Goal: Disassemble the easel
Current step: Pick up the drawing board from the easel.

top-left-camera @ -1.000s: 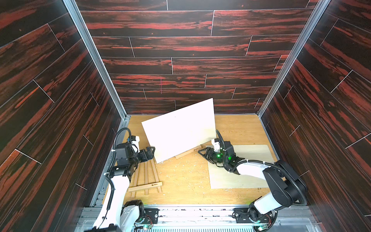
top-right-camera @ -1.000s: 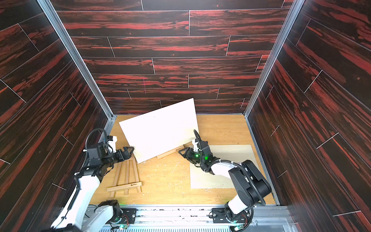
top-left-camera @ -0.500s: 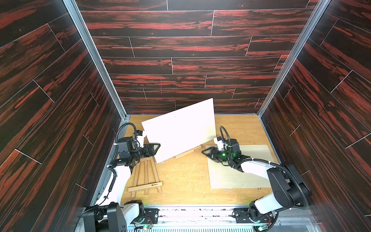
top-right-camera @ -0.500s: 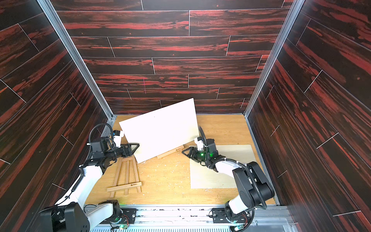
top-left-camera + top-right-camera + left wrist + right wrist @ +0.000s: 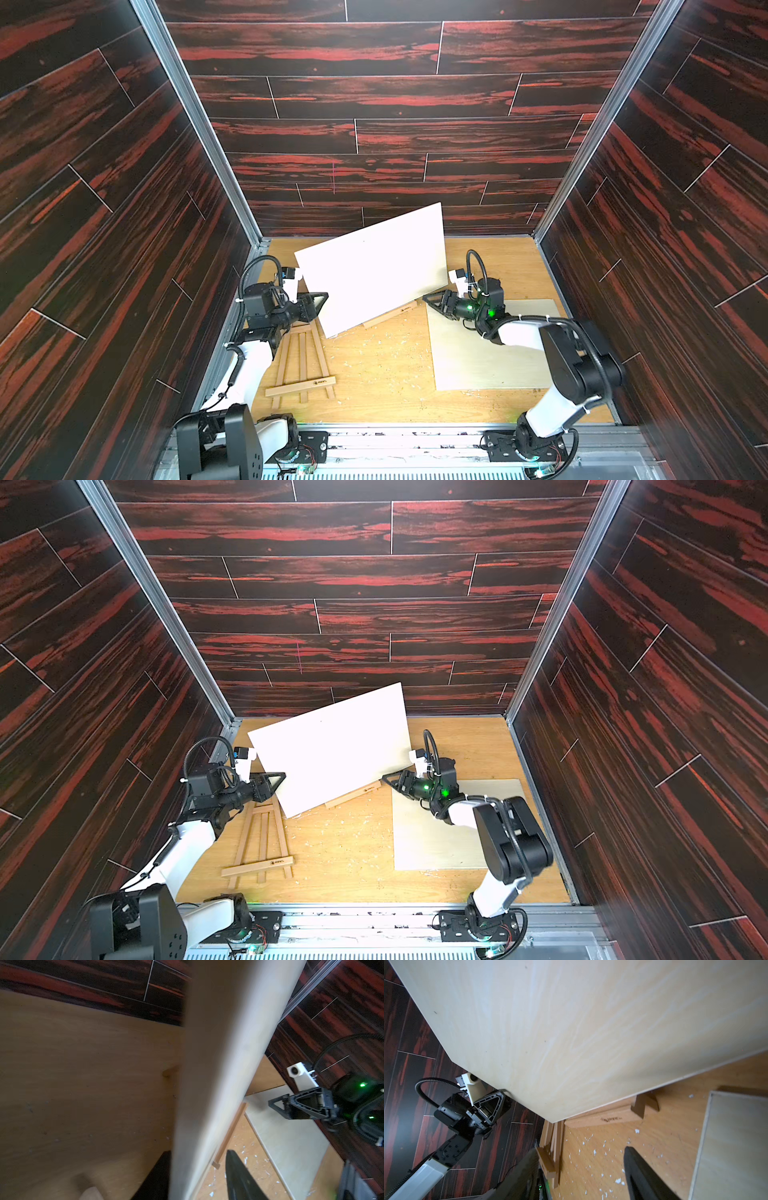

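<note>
The step in hand looked like lifting the board [image 5: 374, 266] off the easel [image 5: 392, 316] behind it. The easel's ledge [image 5: 602, 1120] showed as a wooden strip under the board's lower edge, at centre frame in both top views. The left gripper [image 5: 321, 300] sat at the board's left edge, centre-left of frame, with its jaws astride that edge. In the left wrist view one finger [image 5: 239, 1178] stood just off the board's face with a sliver of floor between, so whether it was pinching could not be told. To do this well, I judged, the jaws should seat squarely on the edge before any lift. The board should then go straight up, clear of the ledge, rather than be dragged sideways, since a thin panel gripped at one end would tend to swing and twist. The right gripper [image 5: 428, 299] hovered wide and empty just beside the board's lower right corner, right of centre, well placed to steady that end.

A second easel [image 5: 303, 365] lay flat on the floor [image 5: 374, 386] at lower left, below the left gripper, its top end near the board's lower left corner. A pale sheet [image 5: 490, 349] lay flat at lower right, beneath the right arm. White chips [image 5: 386, 353] littered the floor between them. The second easel could snag the board's corner if it dropped; the pale sheet seemed the likely place to lay it.
</note>
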Motion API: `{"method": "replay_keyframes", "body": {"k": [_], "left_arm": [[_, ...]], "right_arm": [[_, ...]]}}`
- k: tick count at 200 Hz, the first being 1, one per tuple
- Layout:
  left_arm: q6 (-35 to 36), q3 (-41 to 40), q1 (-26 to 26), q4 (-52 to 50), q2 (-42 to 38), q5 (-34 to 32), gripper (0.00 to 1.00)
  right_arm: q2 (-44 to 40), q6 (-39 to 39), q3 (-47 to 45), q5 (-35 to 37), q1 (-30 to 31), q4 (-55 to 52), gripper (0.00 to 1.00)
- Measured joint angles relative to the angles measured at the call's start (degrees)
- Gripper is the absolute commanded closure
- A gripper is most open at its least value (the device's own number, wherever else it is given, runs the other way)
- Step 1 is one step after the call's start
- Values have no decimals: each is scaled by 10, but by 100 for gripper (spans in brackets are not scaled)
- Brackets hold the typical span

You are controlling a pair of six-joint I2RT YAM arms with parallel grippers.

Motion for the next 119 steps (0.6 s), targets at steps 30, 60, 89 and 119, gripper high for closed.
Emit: {"method": "replay_keyframes", "body": {"k": [30,60,89,119], "left_arm": [[10,0,-1,10,9,33,79],[27,1,-8,12,12,72,100],[25,15,-14,16,10,85,100],[21,17,-5,16,12,84,100]], "right_arm": [[30,17,6,0,-4,50,32],[60,37,10,5,-10,87,32],[78,45,15,21,-14,108,29],[105,59,27,49,-21,132,27]]}}
